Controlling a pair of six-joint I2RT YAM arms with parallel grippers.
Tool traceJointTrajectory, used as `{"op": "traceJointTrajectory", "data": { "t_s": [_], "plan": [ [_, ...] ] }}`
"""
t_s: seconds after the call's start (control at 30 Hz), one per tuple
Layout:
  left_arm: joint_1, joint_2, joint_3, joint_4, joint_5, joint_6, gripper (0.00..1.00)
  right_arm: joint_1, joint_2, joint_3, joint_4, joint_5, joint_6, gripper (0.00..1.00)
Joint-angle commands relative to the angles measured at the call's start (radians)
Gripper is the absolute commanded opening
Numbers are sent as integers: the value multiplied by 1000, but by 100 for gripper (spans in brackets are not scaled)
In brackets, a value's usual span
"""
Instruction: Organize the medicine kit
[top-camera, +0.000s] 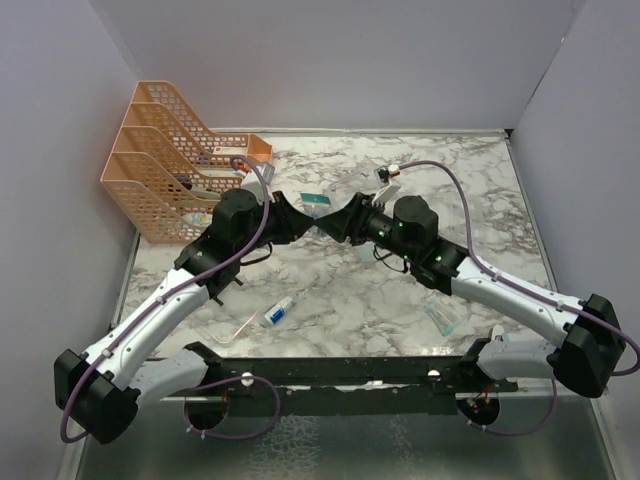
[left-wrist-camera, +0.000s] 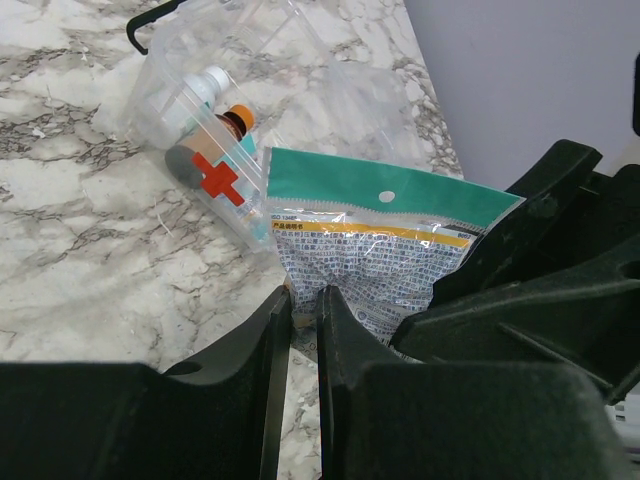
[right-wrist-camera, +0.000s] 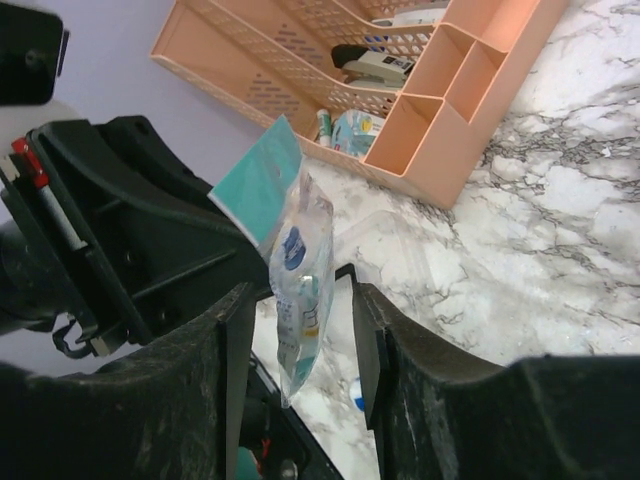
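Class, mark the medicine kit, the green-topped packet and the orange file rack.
medicine kit (left-wrist-camera: 218, 180), left wrist view, red cross label
green-topped packet (left-wrist-camera: 335, 180), left wrist view, green header
orange file rack (top-camera: 148, 196), top external view, mesh side

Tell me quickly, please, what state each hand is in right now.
Left hand: closed on the green-topped packet.
Right hand: open, fingers either side of that packet.

This is looking like a robotics lab test cell: plain pale walls (top-camera: 340, 60) are closing in a marble-patterned table (top-camera: 350, 305) on its left, far and right sides. A left arm (top-camera: 160, 320) and a right arm (top-camera: 510, 295) are sitting bolted at its near edge, trailing purple cables (top-camera: 452, 180). An orange mesh file rack (top-camera: 165, 175) is standing in the far left corner.
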Motion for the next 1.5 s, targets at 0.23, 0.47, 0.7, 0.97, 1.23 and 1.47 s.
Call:
{"op": "traceJointTrajectory", "data": {
  "t_s": [0.23,0.47,0.7,0.97,1.23,1.47],
  "plan": [
    [1,-47,-8,0,-5,1,29,10,29,-25,98,50,67,9],
    [0,-75,-37,-89,-100,73,54,6,-34,-13,55,29,-10,3],
    [0,-99,-78,-141,-49,153,55,-39,-82,70,-91,21,-110,3],
    [1,-174,-83,-238,-164,236,61,-201,-53,186,-310,-146,-309,3],
    [1,-214,-124,-246,-243,289,62,-303,103,418,-689,-258,-603,3],
    [1,-222,-144,-207,-232,263,62,-397,200,411,-770,-268,-645,3]
  ]
}}
